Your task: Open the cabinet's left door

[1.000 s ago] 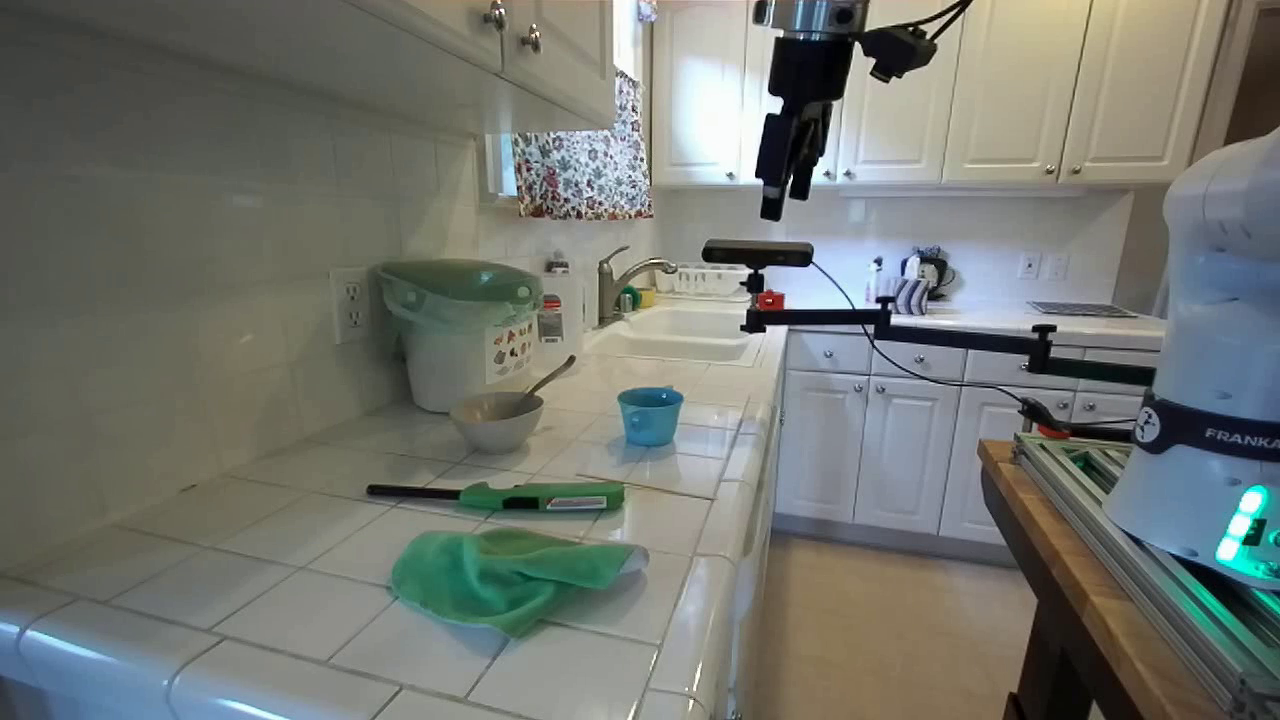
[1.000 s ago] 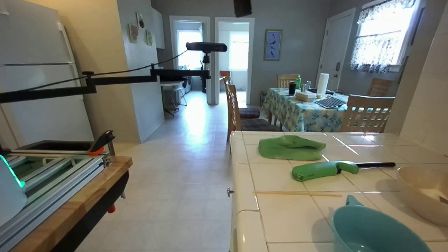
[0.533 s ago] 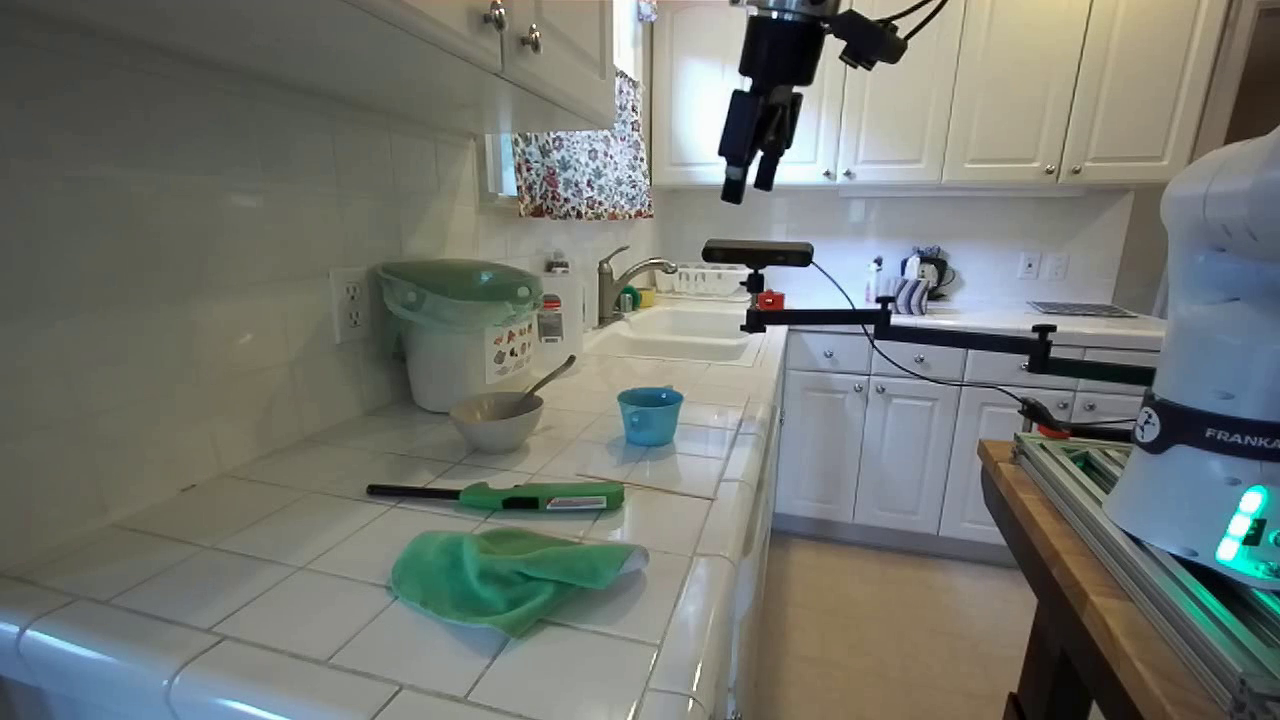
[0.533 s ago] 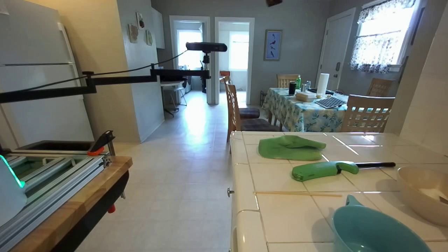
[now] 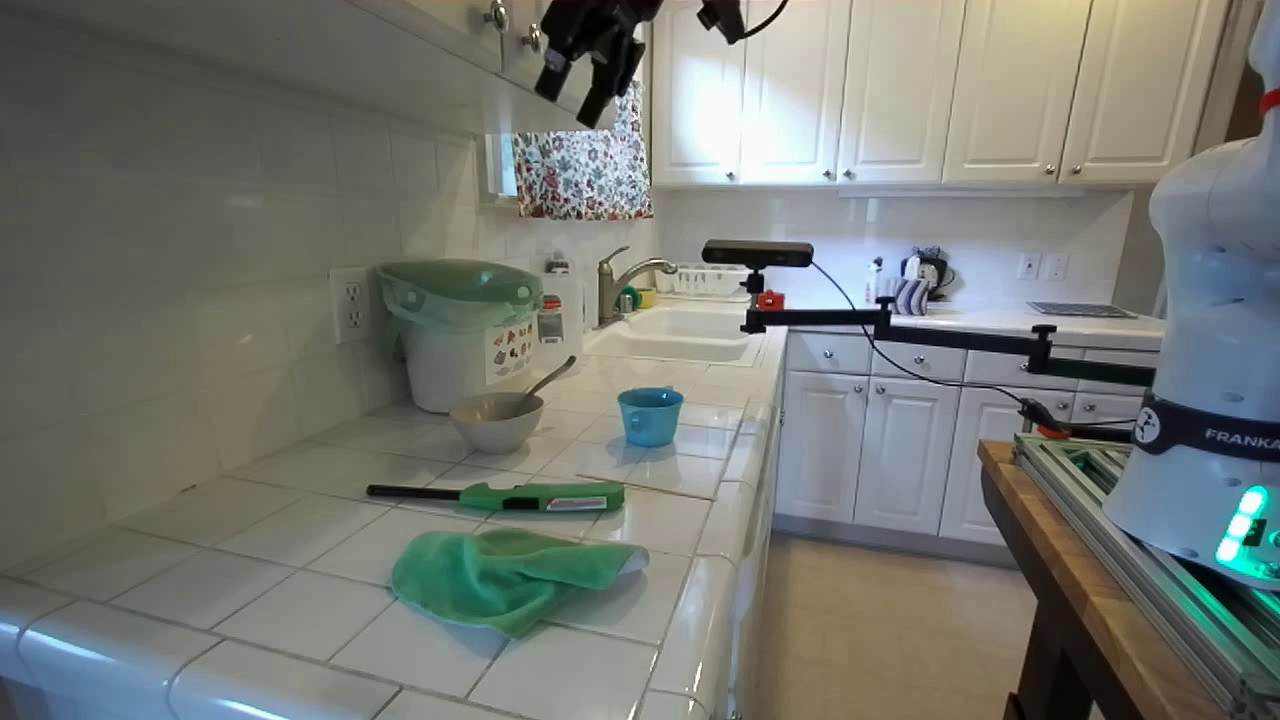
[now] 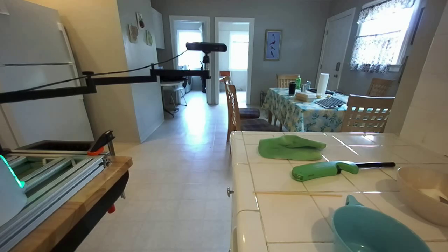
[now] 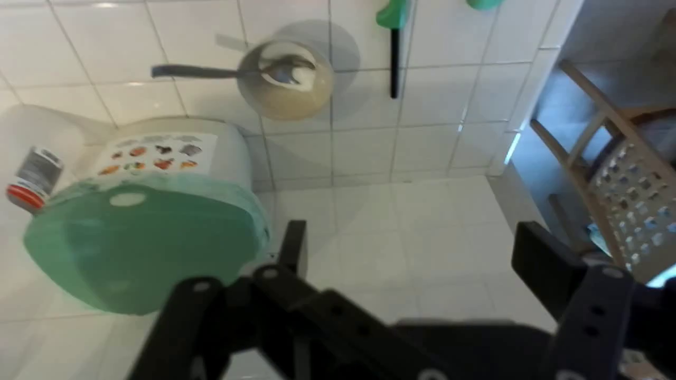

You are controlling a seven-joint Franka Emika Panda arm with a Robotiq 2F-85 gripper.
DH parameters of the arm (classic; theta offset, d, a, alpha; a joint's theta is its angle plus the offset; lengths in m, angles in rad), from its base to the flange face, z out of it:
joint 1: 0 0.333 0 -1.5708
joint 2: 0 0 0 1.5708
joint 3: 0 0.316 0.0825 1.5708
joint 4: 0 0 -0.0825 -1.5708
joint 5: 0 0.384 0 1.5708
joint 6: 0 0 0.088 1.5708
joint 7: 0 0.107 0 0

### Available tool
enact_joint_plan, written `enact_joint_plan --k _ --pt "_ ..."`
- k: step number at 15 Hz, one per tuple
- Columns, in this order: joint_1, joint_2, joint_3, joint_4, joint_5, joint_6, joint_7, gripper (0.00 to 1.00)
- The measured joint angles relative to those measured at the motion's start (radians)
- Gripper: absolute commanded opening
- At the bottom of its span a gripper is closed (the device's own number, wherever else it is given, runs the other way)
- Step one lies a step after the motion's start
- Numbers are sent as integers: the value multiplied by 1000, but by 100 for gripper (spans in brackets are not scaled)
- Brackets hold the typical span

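The tool (image 5: pixel 570 100) hangs near the top edge in an exterior view, tilted, its fingers (image 5: pixel 600 98) slanting down toward the tiled wall (image 5: pixel 270 250). From the wrist view I see its jaws standing well apart, with wall tiles showing in the gap. It overlaps part of the right door (image 5: pixel 517 60) of the cream-white cabinet (image 5: pixel 430 62); whether it touches, I can't tell from here. The left door (image 5: pixel 460 18) is just beside that one, closed, its lower part in sight from below, a small knob (image 5: pixel 496 15) near the inner edge. Farther out, the white lower section of the arm (image 5: pixel 1215 330) stands upright on a wood-topped stand (image 5: pixel 1085 565) across from the counter (image 5: pixel 300 610), and the stretch between it and the tool lies out of frame. Down on the tiles sit a green-lidded bin (image 5: pixel 455 330), a bowl (image 5: pixel 490 432) with a spoon (image 5: pixel 553 375) leaning in it, a blue cup (image 5: pixel 650 418), a green lighter (image 5: pixel 545 497) with a dark barrel, and a green cloth (image 5: pixel 505 580).
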State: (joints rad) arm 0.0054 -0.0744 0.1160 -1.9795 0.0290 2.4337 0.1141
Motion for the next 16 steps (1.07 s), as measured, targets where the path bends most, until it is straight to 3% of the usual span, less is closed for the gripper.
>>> enact_joint_plan --k 3,9,16 --pt "5 45 -37 117 120 -45 -146 100" --pt "-16 45 -111 218 138 -208 -203 100" --pt "17 76 -87 253 156 -157 -193 100"
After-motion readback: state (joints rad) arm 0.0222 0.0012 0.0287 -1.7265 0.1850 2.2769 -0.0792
